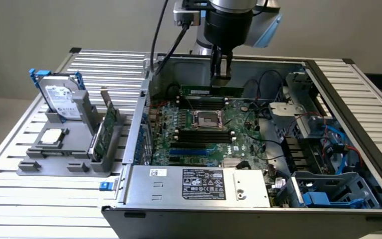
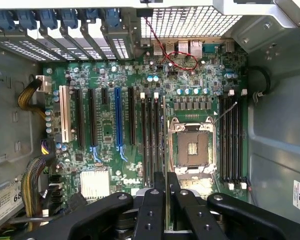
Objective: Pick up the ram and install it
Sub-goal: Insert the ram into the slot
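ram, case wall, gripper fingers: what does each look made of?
ram: green circuit-board laminate, matte, with a row of dark chips; clamped in the gripper.
case wall: bare sheet metal, dull grey sheen, with stamped ribs and screw holes.
fingers: matte black with round fastener holes; plastic or coated metal, the look leaves it open.

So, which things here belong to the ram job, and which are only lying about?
Job: ram, held in the gripper; black memory slots; motherboard.
Lying about: hard drive, expansion card, grey stand, power supply.
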Tool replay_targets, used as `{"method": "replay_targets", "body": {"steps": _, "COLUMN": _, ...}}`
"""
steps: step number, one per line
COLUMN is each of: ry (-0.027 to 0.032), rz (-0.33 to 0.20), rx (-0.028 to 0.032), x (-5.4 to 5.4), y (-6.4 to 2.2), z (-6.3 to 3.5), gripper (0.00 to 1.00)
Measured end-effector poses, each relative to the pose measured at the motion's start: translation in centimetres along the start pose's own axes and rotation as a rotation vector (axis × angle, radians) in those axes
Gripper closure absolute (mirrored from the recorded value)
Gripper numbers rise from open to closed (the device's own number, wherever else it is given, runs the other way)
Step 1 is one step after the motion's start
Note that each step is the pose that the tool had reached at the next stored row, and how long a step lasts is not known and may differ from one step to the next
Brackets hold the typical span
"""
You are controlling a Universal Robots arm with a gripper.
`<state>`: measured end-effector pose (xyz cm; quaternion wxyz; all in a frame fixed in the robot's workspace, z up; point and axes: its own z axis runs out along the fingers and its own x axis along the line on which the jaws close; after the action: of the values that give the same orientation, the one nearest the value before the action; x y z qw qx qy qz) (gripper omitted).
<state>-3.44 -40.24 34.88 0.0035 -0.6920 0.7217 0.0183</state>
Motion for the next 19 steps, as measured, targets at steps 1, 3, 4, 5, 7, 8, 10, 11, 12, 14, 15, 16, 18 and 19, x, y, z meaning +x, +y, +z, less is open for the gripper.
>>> {"method": "replay_targets", "body": {"steps": 1, "ry": 0.0000, "rz": 0.000, "rx": 0.0000, "x": 0.0, "y": 0.00, "z": 0.00, "gripper": 0.86}}
{"method": "replay_targets", "body": {"steps": 3, "ry": 0.0000, "rz": 0.000, "rx": 0.0000, "x": 0.0, "y": 0.00, "z": 0.00, "gripper": 0.86}}
{"method": "replay_targets", "body": {"steps": 4, "ry": 0.0000, "rz": 0.000, "rx": 0.0000, "x": 0.0, "y": 0.00, "z": 0.00, "gripper": 0.86}}
{"method": "replay_targets", "body": {"steps": 5, "ry": 0.0000, "rz": 0.000, "rx": 0.0000, "x": 0.0, "y": 0.00, "z": 0.00, "gripper": 0.86}}
{"method": "replay_targets", "body": {"steps": 7, "ry": 0.0001, "rz": 0.000, "rx": 0.0000, "x": 0.0, "y": 0.00, "z": 0.01, "gripper": 0.86}}
{"method": "replay_targets", "body": {"steps": 8, "ry": 0.0001, "rz": 0.000, "rx": 0.0001, "x": 0.0, "y": 0.00, "z": 0.13, "gripper": 0.86}}
{"method": "replay_targets", "body": {"steps": 10, "ry": 0.0000, "rz": 0.000, "rx": 0.0001, "x": 0.0, "y": 0.24, "z": 0.49, "gripper": 0.86}}
{"method": "replay_targets", "body": {"steps": 11, "ry": 0.0000, "rz": 0.000, "rx": 0.0001, "x": 0.0, "y": 0.31, "z": 0.67, "gripper": 0.86}}
{"method": "replay_targets", "body": {"steps": 12, "ry": 0.0001, "rz": 0.000, "rx": 0.0001, "x": 0.0, "y": 0.38, "z": 0.84, "gripper": 0.86}}
{"method": "replay_targets", "body": {"steps": 14, "ry": 0.0001, "rz": 0.000, "rx": 0.0000, "x": 0.1, "y": 0.46, "z": 1.22, "gripper": 0.86}}
{"method": "replay_targets", "body": {"steps": 15, "ry": 0.0002, "rz": 0.000, "rx": 0.0000, "x": 0.1, "y": 0.45, "z": 1.40, "gripper": 0.86}}
{"method": "replay_targets", "body": {"steps": 16, "ry": 0.0001, "rz": 0.000, "rx": 0.0000, "x": 0.1, "y": 0.45, "z": 1.58, "gripper": 0.86}}
{"method": "replay_targets", "body": {"steps": 18, "ry": 0.0001, "rz": 0.000, "rx": 0.0001, "x": 0.1, "y": 0.44, "z": 1.95, "gripper": 0.86}}
{"method": "replay_targets", "body": {"steps": 19, "ry": 0.0001, "rz": 0.000, "rx": 0.0000, "x": 0.1, "y": 0.44, "z": 2.13, "gripper": 0.86}}
